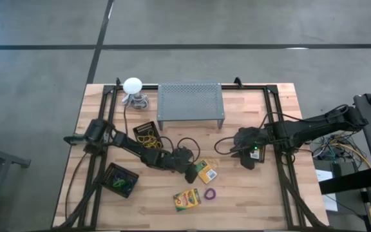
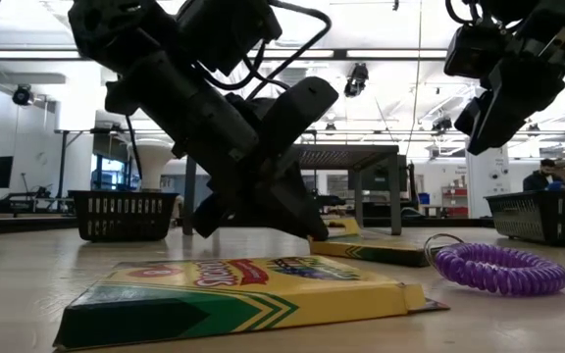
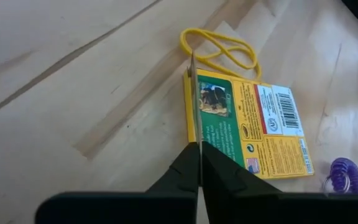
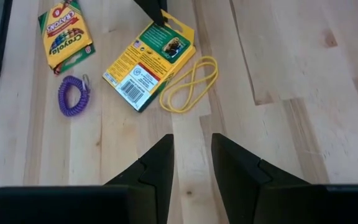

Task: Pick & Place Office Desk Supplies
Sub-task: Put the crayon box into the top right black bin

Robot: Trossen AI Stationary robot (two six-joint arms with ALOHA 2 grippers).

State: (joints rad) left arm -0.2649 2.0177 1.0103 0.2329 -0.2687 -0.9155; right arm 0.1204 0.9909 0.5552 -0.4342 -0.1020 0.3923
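Basket on the left [image 1: 120, 179]: a small black basket near the front of the table. It has green and blue loops [image 1: 121, 182] in it.
Basket further back [image 1: 147, 133]: another black basket, just in front of the grey metal stand [image 1: 190, 103]. It has yellowish rubber bands [image 1: 148, 137] in it.
Left gripper [image 3: 199, 163]: its two fingers are pressed together. They pinch the thin edge of a crayon box [image 3: 247, 127] lying flat in the middle of the table.
Step now: I think the left arm is grabbing this box to pick it up.
Next move: open the left gripper again. The pinch is only on the edge, so the box could slip.
Loose things: a yellow rubber band [image 4: 189, 83] lies touching that box. A second crayon box [image 1: 187, 199] and a purple coil loop [image 1: 209, 194] lie near the front edge.
Right gripper [image 4: 191, 157]: partly open and holding nothing. It hangs over bare wood on the right.
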